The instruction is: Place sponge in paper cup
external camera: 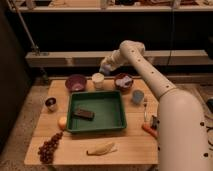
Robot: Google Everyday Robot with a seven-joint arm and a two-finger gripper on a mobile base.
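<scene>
Claw [105,66] clamped on soft pale blue-grey sponge [104,65], held in the air just above short cream paper cup [98,80]. Cup stands upright on wooden desk [135,145], behind green plastic tray [110,107] holding a dark block [83,114].

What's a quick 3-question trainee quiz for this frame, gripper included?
1. True or false: the sponge already lies inside the paper cup.
2. Where is the gripper? A) down in the green tray B) above the paper cup, holding the sponge C) beside the banana
3. What lies inside the green tray?

Key: 1. False: it is held in the air just above the cup. 2. B. 3. A dark block.
</scene>
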